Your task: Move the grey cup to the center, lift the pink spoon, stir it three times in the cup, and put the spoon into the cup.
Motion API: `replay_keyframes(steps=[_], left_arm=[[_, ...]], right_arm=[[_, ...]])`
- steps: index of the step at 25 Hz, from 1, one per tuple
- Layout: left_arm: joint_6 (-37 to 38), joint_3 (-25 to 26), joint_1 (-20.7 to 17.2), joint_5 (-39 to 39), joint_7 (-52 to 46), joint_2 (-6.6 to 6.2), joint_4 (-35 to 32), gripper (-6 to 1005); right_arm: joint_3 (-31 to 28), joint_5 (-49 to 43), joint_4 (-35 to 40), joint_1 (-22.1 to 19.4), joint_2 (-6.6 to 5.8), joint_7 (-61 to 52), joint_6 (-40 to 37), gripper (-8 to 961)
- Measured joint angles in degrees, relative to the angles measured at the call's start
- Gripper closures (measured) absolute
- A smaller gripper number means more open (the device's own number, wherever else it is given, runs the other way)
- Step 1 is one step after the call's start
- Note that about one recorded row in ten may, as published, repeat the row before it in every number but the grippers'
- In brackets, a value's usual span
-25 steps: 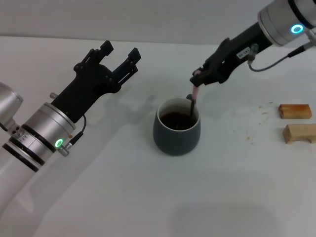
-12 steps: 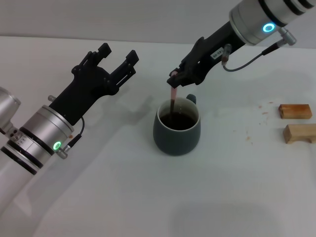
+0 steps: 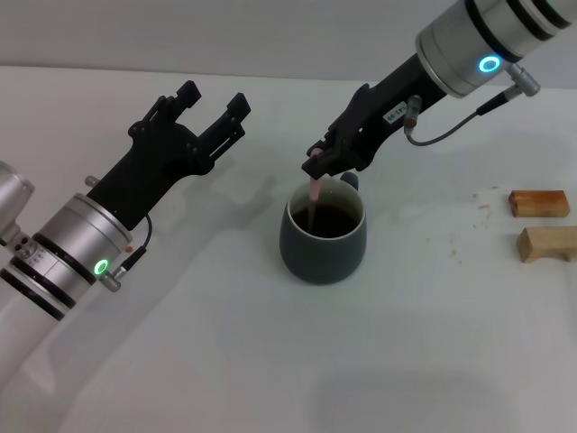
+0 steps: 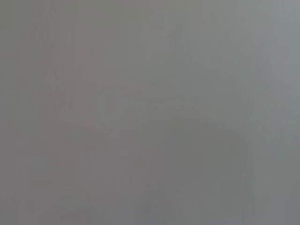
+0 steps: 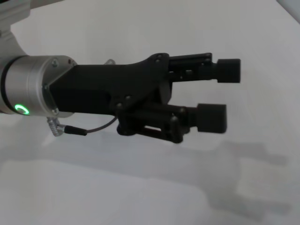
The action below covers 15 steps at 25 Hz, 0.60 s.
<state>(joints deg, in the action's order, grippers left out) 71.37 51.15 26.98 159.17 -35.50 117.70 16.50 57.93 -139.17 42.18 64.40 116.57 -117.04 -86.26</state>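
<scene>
The grey cup (image 3: pixel 323 242) stands upright in the middle of the white table, with dark brown liquid inside and its handle at the far side. My right gripper (image 3: pixel 317 163) is above the cup's far left rim, shut on the top of the pink spoon (image 3: pixel 313 191). The spoon hangs almost upright with its lower end down in the liquid; its bowl is hidden. My left gripper (image 3: pixel 213 100) is open and empty, held above the table to the left of the cup. It also shows in the right wrist view (image 5: pixel 220 93).
Two small wooden blocks (image 3: pixel 539 203) (image 3: pixel 546 244) lie at the right edge of the table. The left wrist view shows only a blank grey field.
My right gripper has carried the spoon from the cup's right far side to its left far side. The spoon's lower end stays in the liquid. The left arm has barely moved.
</scene>
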Motion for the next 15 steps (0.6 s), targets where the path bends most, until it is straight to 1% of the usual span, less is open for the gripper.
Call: replay_keyframes(steps=[6, 11, 15], left_arm=[[0.03, -0.14, 0.00, 0.00, -0.01, -0.08, 0.20, 170], [0.09, -0.58, 0.00, 0.00, -0.35, -0.11, 0.27, 169], [0.27, -0.69, 0.01, 0.00, -0.58, -0.14, 0.27, 169]], right_arm=[[-0.37, 0.19, 1.93, -1.62, -0.12, -0.99, -0.01, 731], [-0.31, 0.05, 6.03, -3.71, 0.10, -2.48, 0.18, 626], [-0.50, -0.11, 11.63, -6.78, 0.07, -4.49, 1.07, 541]])
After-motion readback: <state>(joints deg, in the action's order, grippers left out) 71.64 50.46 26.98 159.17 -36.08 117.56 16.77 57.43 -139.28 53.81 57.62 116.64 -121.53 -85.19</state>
